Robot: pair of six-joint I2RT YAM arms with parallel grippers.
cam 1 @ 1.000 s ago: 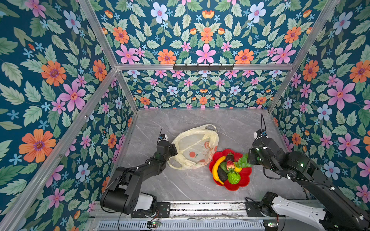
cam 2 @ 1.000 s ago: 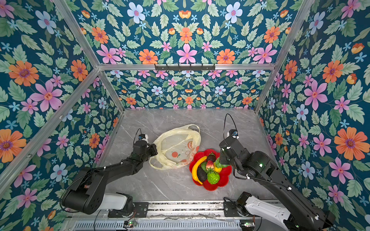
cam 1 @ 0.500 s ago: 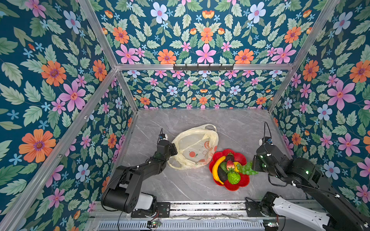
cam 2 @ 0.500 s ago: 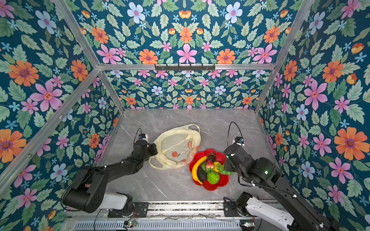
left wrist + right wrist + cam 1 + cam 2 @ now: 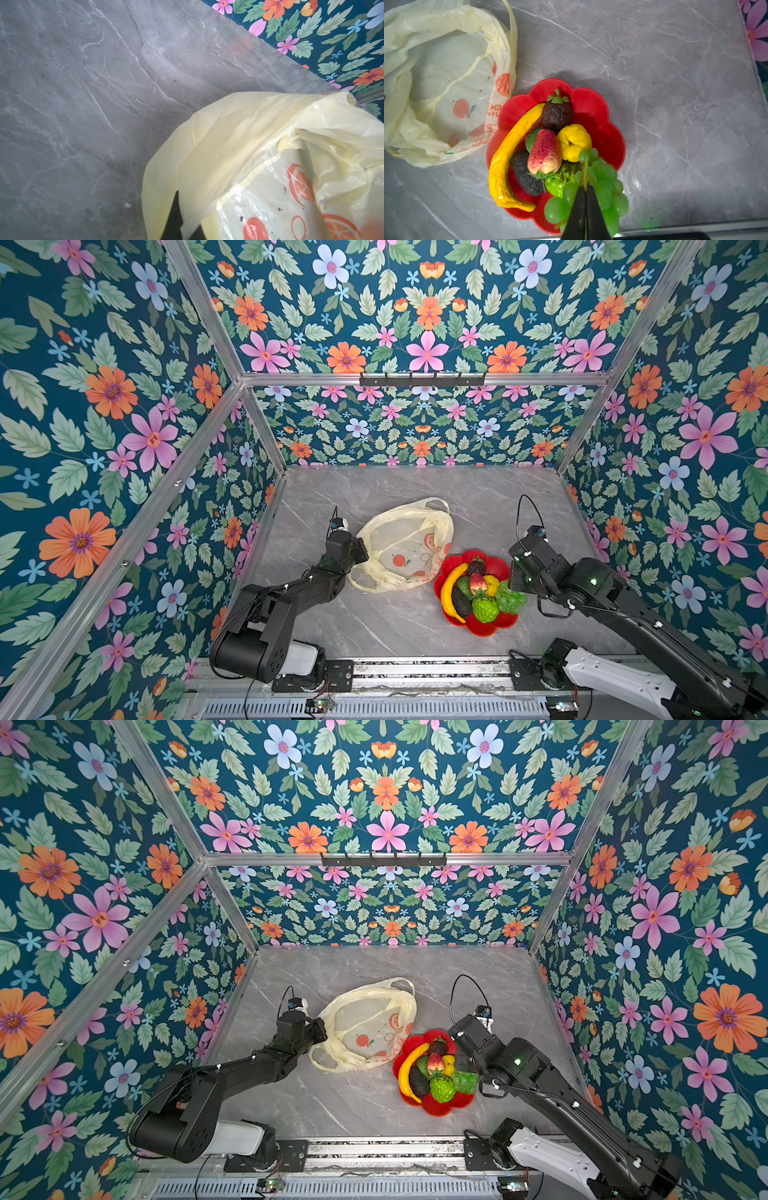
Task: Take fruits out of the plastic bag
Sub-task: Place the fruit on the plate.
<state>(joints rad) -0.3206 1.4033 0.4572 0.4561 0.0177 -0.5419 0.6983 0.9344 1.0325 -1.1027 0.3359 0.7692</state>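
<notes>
Right claw (image 5: 584, 188), closed on grapes (image 5: 604, 187) stem, lower centre over the crowded red dish (image 5: 593, 104); left claw (image 5: 360, 551), closed, pinching bag (image 5: 399, 539) rim, centre, across the bag from dish.

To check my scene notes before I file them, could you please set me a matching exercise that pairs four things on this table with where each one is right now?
Things
1. plastic bag
2. grape bunch
3. banana
4. strawberry

Places and states
A. on top of the pile in the red dish
B. edge pinched by the shut left gripper
C. curved along the dish's side nearest the bag
D. stem pinched by the shut right gripper, at the dish's rim

Pairs: 1-B, 2-D, 3-C, 4-A
</notes>
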